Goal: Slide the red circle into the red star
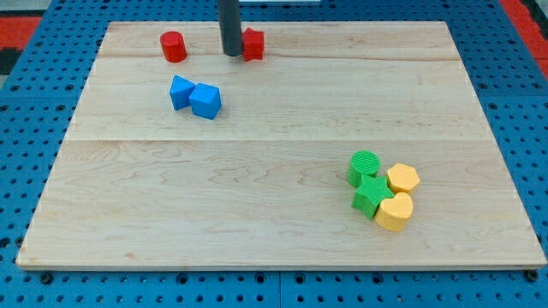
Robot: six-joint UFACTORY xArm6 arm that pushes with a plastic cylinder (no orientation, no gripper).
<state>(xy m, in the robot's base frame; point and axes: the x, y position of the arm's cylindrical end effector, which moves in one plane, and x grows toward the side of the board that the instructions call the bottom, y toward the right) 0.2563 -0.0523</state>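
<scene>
1. Gripper there is none to report, wide or narrow: the arm ends in a dark rod, and my tip [232, 54] sits on the worktop near the view's top edge, just left of the red star [253, 44], touching or almost touching it, holding nothing
2. Wooden worktop [257, 205] fills most of the view, lying on a blue pegboard [17, 171]
3. Two blue blocks [195, 96] sit touching, below the red pair toward the view's left; their shapes are unclear
4. At the view's lower right, a green circle [364, 167], green star [372, 195], yellow hexagon [402, 179] and yellow heart [395, 212] cluster together
5. Red circle [173, 46] stands left of my tip, clearly apart from the star
</scene>
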